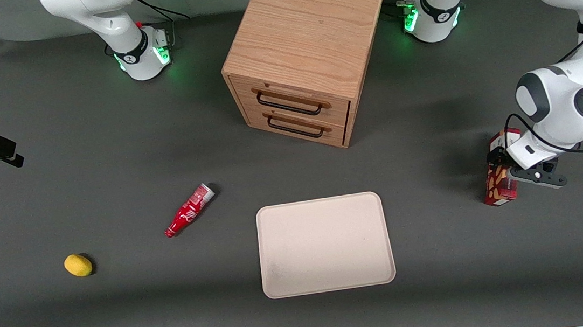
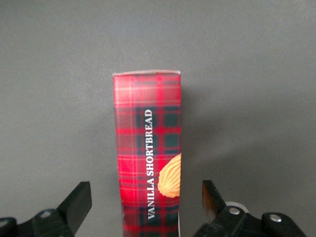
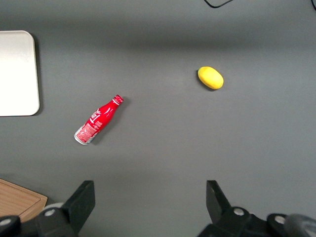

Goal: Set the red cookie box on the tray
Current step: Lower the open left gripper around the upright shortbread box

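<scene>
On the grey table, the flat cream-beige tray (image 1: 325,244) lay bare; well apart, toward the working arm's end, the long dark-red plaid cookie box (image 2: 148,153) sat ungrasped between the left gripper's (image 2: 147,203) open fingers, lift and transfer remaining

One cookie box (image 1: 499,185), tray (image 1: 324,244), bottle (image 1: 188,210), lemon (image 1: 78,265), cabinet (image 1: 306,48).

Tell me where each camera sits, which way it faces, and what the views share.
Front view: high, looking down at the table; tray, wooden cabinet, both arms, the pincer at the red cookie box.
Left wrist view: on the working arm, facing down; the box between open fingers.
Right wrist view: on the parked arm, facing down; red bottle, lemon, tray corner, its own fingers.
Shared: front and right wrist views both show bottle, lemon, tray.
</scene>
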`<state>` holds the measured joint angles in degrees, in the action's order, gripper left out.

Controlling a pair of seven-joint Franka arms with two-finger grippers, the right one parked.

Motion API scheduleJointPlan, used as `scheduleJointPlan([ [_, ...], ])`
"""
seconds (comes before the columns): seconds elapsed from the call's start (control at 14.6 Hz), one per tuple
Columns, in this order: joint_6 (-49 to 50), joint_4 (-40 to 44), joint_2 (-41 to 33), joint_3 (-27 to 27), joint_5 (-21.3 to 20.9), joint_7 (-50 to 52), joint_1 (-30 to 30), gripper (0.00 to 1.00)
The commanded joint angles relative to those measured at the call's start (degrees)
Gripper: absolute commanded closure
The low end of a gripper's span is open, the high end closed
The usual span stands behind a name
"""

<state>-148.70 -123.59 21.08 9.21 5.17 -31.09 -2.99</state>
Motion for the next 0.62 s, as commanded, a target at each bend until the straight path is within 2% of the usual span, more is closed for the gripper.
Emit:
scheduleJointPlan([
  [0.0,-1.6,-0.9,-0.4,0.3,1.0,-1.9,-0.4,0.0],
  [0.34,-1.7,-0.8,-0.2,0.3,1.0,-1.9,-0.4,0.02],
  [0.55,-1.7,-0.8,-0.2,0.2,1.2,-1.8,-0.4,0.16],
])
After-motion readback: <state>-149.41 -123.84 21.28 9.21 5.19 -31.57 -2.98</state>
